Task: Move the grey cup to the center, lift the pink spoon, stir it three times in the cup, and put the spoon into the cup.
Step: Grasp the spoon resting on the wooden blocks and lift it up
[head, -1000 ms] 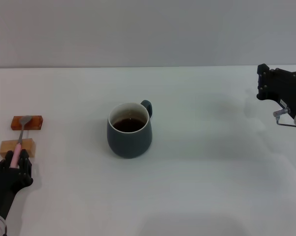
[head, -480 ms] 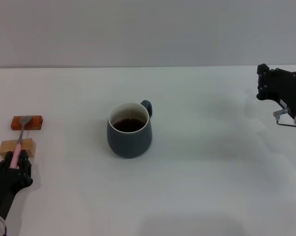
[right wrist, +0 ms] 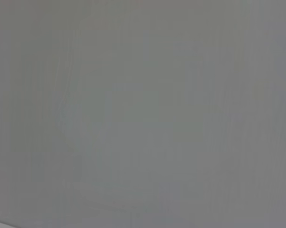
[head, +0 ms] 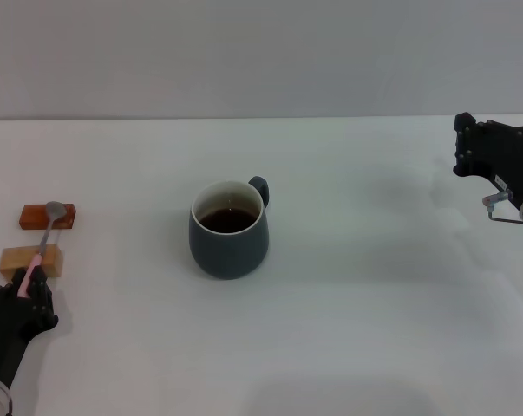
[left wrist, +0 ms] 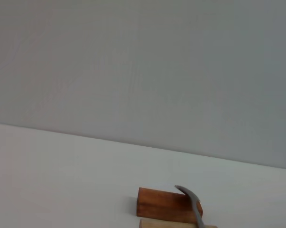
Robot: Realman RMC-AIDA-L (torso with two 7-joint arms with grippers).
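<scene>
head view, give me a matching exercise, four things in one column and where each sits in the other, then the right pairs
1. grey cup
2. pink spoon
3. left gripper
4. right gripper

a. raised at the table's far right
b. near the table's middle
c. lying across two blocks
d. at the spoon's handle end, near left corner

Pairs: 1-b, 2-c, 3-d, 4-a

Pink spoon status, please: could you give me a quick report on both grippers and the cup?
Left gripper closing on pink spoon, bowl over the blocks. Right gripper parked far right. Grey cup centered, path clear.
</scene>
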